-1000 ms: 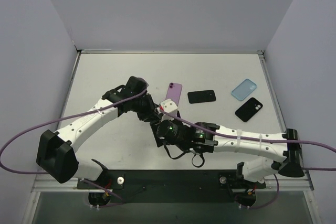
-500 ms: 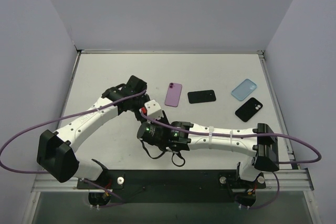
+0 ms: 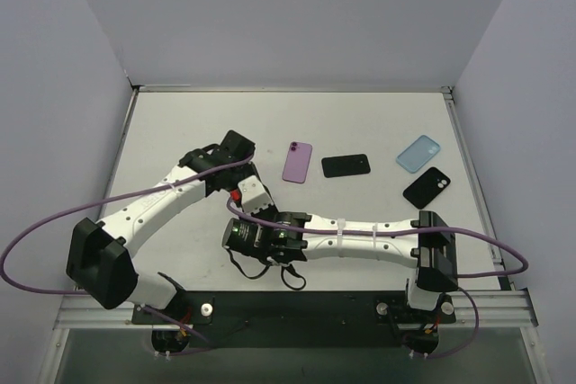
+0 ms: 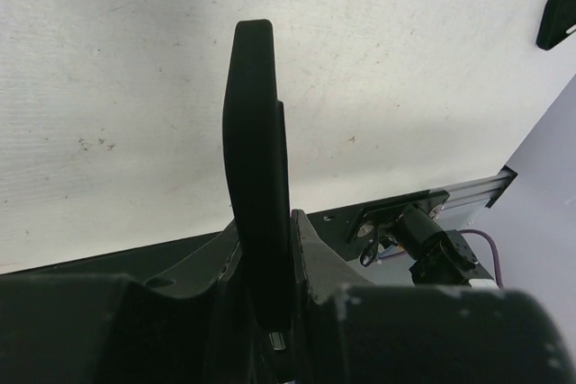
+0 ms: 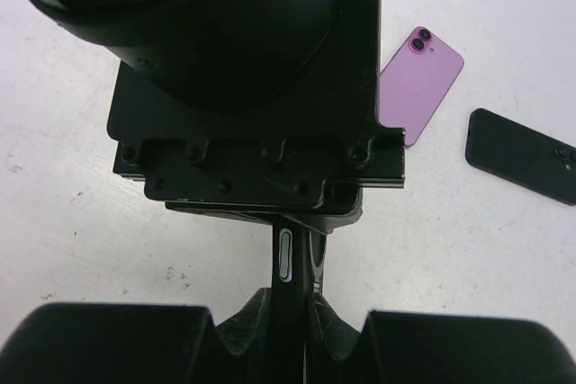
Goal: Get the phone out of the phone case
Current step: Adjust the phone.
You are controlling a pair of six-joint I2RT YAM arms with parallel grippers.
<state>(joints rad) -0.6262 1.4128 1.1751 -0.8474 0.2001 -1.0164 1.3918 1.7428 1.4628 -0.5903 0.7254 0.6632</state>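
A black phone in its phone case [image 4: 256,150] stands edge-on in my left gripper [image 4: 270,254], which is shut on its lower end. From the opposite side, my right gripper [image 5: 292,312] is shut on the same black slab [image 5: 290,263], whose side button faces the camera. A thinner black layer [image 5: 316,258] shows just right of that edge; I cannot tell whether it is the case lip. In the top view the left gripper [image 3: 236,173] and the right gripper [image 3: 248,206] meet left of the table's middle, and the arms hide the phone.
A purple phone [image 3: 298,161] and a black phone [image 3: 346,165] lie face down mid-table. A light blue case [image 3: 418,153] and another black phone or case [image 3: 427,187] lie at the right. Grey walls enclose the table on three sides.
My right arm has swung left toward the left gripper, and its jaws have closed from open onto the black phone. The left arm has hardly moved.
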